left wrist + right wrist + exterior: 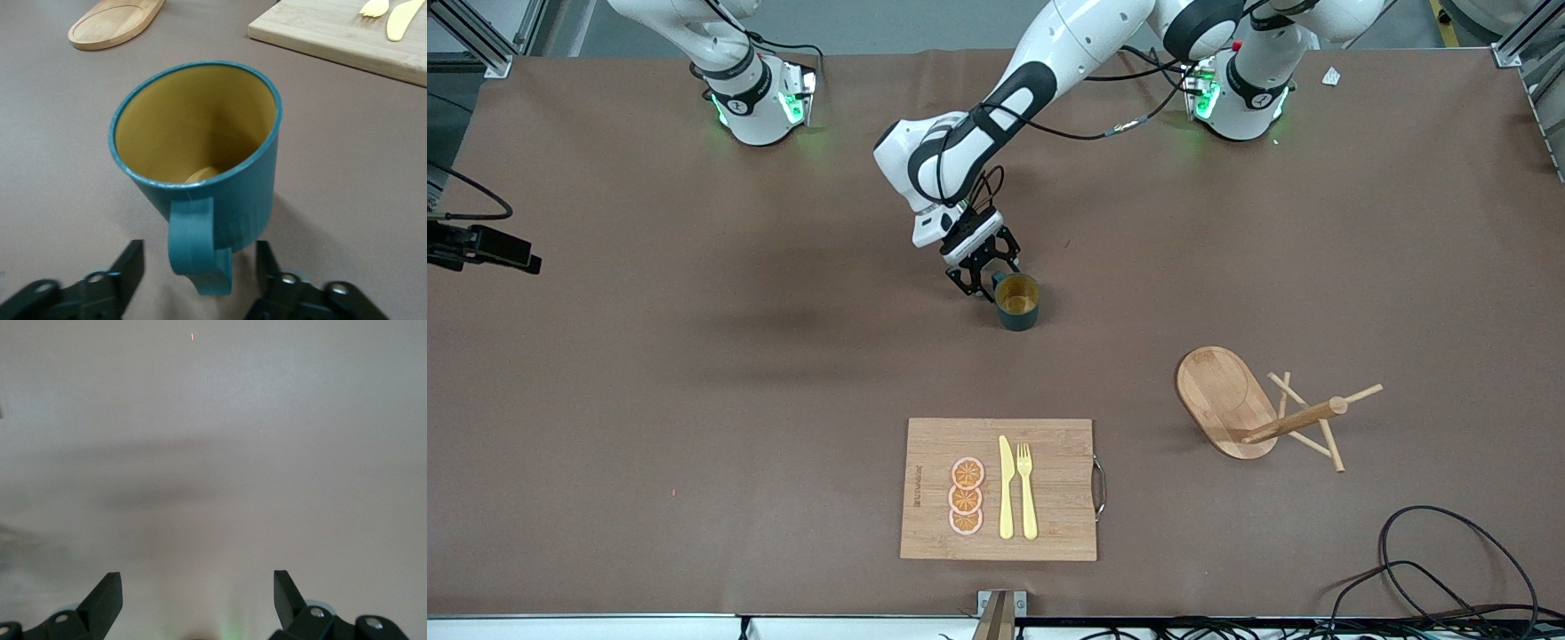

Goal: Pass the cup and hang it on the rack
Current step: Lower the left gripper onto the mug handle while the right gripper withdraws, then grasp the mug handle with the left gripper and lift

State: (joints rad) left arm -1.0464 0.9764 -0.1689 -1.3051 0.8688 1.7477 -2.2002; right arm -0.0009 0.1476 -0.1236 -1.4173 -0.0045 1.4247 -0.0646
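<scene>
Left gripper (197,277) sits low at the table, its fingers (127,267) standing either side of the handle (199,250) of the cup (1017,300), with a gap showing on both sides, so I am around the handle and not yet pinching it; whether they are drawing in I cannot say. From my hand the cup stands directly ahead, upright on the brown table (694,400), its mouth upward and its handle turned straight back toward my palm. That is the relation everything turns on: the handle's long run is vertical, my fingers flank it crosswise, and a squeeze from here should catch it squarely, I judge. My left arm is plainly the nearer one, since it alone has reached to the middle of the table. The rack (1249,413) lies past the cup and off to my left, tipped over on its side with its post and pegs (1325,413) pointing along the surface, not upright. A cutting board (1049,444) with a knife (1006,487), a fork (1026,489) and orange slices (966,496) lies past the cup as well. My right gripper (197,600) waits with its fingers spread wide, holding nothing, over bare table.
</scene>
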